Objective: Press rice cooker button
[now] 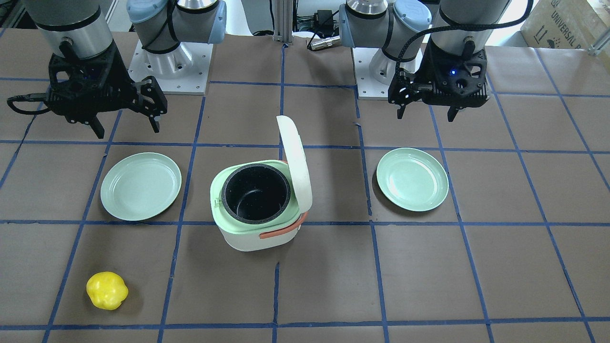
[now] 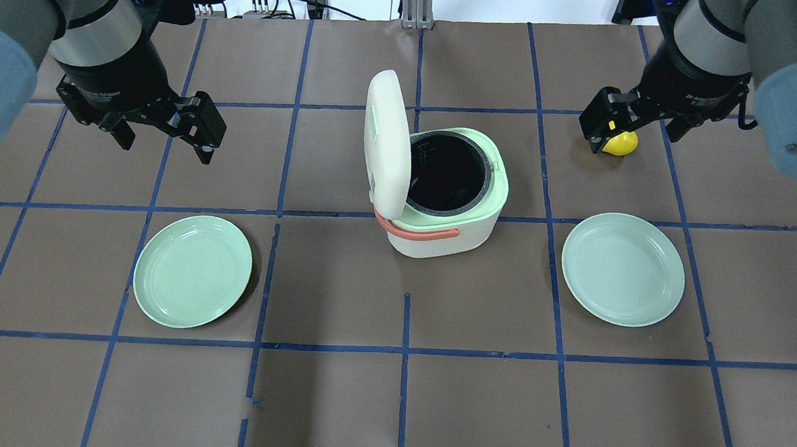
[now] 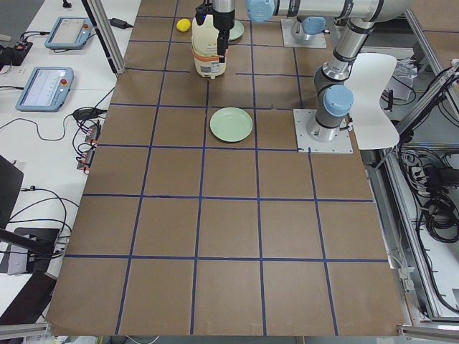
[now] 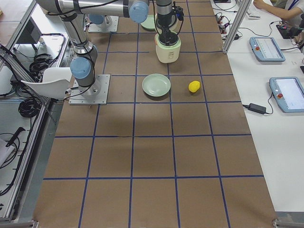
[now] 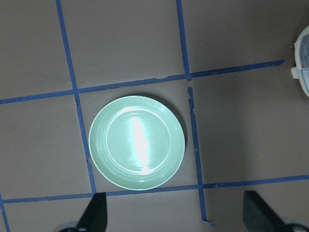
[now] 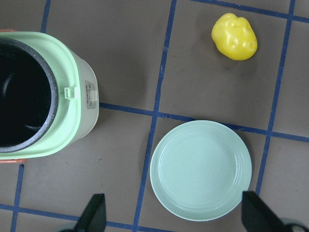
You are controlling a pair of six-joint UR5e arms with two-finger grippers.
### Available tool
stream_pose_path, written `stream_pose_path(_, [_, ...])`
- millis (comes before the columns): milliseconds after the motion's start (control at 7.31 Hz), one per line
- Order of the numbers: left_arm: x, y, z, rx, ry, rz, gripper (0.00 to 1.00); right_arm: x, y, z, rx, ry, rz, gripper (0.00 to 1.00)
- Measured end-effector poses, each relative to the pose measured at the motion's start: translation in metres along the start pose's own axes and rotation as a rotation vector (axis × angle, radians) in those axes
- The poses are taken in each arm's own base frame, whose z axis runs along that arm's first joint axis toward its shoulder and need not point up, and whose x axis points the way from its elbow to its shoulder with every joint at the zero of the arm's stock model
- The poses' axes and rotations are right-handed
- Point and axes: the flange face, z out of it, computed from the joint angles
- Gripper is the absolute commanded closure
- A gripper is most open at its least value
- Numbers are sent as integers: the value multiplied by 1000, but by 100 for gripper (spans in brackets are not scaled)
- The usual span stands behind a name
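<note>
The white and mint rice cooker (image 1: pixel 257 209) stands mid-table with its lid (image 1: pixel 295 162) swung up and the black inner pot showing. It also shows in the overhead view (image 2: pixel 442 198). A small latch tab (image 6: pixel 71 92) sits on its rim in the right wrist view, above a small panel (image 6: pixel 90 94) on the cooker's side. My left gripper (image 1: pixel 426 114) is open and empty, above and behind a green plate (image 5: pixel 137 143). My right gripper (image 1: pixel 126 128) is open and empty, high beside the cooker and well apart from it.
A second green plate (image 6: pixel 201 170) lies on the cooker's right side, below my right gripper. A yellow toy pepper (image 1: pixel 107 290) lies at the far side of the table, beyond that plate. Blue tape lines grid the brown table (image 1: pixel 429 276).
</note>
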Motion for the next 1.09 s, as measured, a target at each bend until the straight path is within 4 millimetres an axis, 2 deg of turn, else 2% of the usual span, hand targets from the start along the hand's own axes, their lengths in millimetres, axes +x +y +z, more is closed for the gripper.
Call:
stream_pose_path(547, [0,0,0,0,0,0,0,-2,7,4,-50,-8,-21,0])
stream_pose_path(1095, [0,0,0,0,0,0,0,-6,7,-1,-35,-44,64,0])
